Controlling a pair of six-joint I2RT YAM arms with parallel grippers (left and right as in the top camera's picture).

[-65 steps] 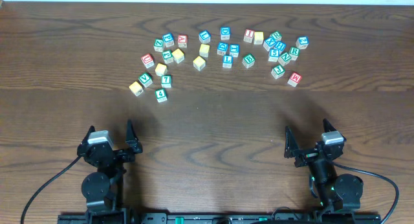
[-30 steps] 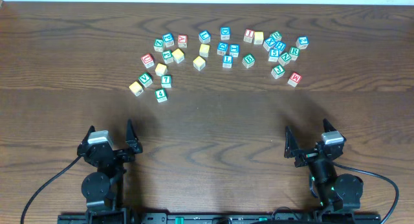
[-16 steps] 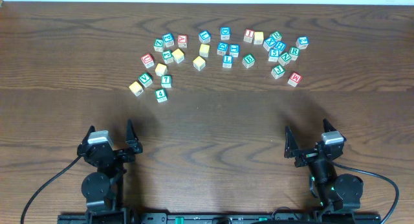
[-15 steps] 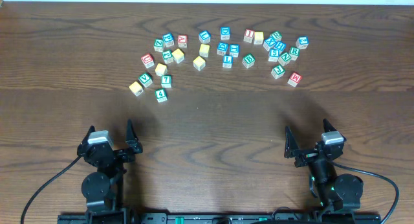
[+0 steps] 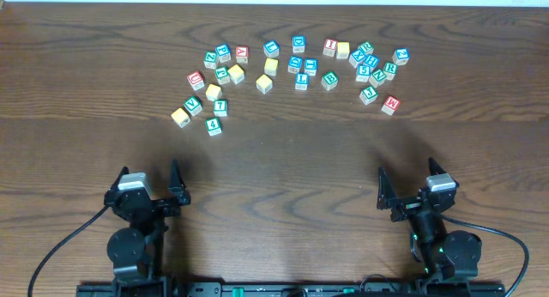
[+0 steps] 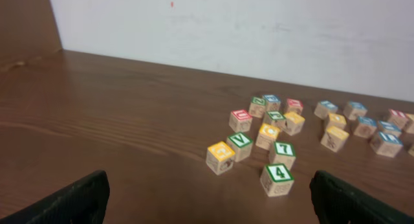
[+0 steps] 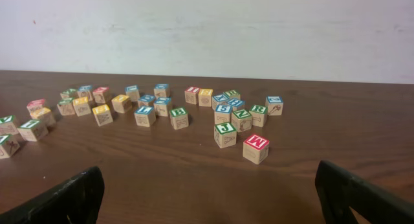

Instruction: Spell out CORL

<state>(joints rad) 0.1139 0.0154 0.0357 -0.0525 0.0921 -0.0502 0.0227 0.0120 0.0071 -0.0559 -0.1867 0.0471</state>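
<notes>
Every cube lay loose on the bare table, in a scatter across its far half. The L cube sat near the middle of that scatter, just left of the green B cube. The R cube was in the tight cluster at the right. Left of the L cube were the far yellow cube and, just nearer, the near yellow cube; no letters could be read on their tops.

Both arms were at the near edge, well apart from the cubes. The left gripper and the right gripper each had their jaws spread wide and held nothing.

Only the overhead view took in both arms and the whole scatter. The left wrist view showed the left end, with the 4 cube nearest and the 7 cube just behind it. The right wrist view showed the red M cube and the J cube nearest. Both wrist views also showed a white wall beyond the table's far edge.
</notes>
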